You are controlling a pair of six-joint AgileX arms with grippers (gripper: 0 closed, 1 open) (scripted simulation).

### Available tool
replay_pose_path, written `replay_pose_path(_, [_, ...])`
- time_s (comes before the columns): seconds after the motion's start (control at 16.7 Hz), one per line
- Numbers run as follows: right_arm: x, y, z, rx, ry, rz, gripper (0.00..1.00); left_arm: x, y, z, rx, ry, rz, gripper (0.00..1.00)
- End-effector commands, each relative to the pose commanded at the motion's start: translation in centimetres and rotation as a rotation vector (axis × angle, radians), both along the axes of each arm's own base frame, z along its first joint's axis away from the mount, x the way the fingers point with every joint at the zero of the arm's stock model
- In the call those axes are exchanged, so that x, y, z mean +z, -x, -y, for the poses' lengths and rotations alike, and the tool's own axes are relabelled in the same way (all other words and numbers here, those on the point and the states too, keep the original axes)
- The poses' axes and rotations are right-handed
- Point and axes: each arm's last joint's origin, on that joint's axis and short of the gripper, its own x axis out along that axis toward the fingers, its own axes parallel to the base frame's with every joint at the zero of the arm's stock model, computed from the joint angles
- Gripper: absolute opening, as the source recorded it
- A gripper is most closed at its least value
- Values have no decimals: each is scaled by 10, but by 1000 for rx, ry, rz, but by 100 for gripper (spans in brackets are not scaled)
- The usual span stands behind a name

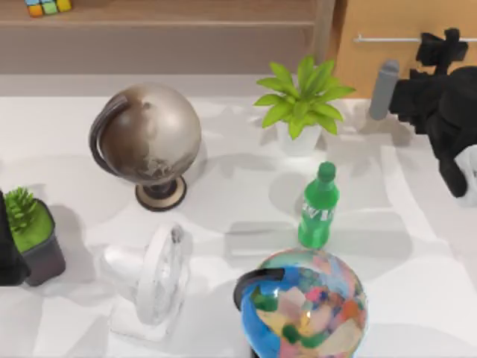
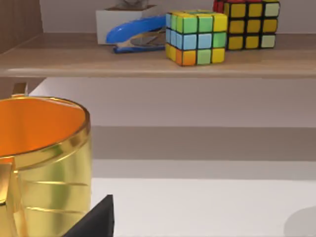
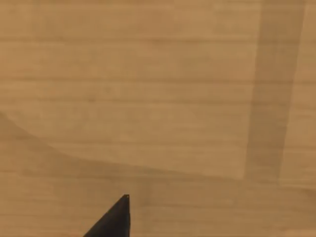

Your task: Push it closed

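Observation:
The light orange-brown drawer [image 1: 380, 63] stands at the table's far right corner, with its thin silver bar handle [image 1: 395, 37] running across the front. My right gripper [image 1: 441, 46] is black and sits right at the drawer front, at the right end of the handle. In the right wrist view the drawer's wooden front [image 3: 148, 98] is very close. My left arm [image 1: 7, 250] is parked at the left edge of the table.
On the table stand a brown globe [image 1: 149, 138], a potted plant [image 1: 302, 104], a green bottle [image 1: 319, 209], a colourful globe [image 1: 305, 306], a small dark-potted plant [image 1: 30, 231] and a clear white stand [image 1: 156, 276]. A long shelf [image 1: 164, 22] runs along the back. A gold cup [image 2: 39, 158] is by the left wrist.

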Motion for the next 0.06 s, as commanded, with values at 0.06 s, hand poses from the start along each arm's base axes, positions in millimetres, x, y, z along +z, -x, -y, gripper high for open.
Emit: replay_pose_path(0.06, [0, 0, 0, 0, 0, 0, 100, 0, 0, 0, 0, 0, 0, 100])
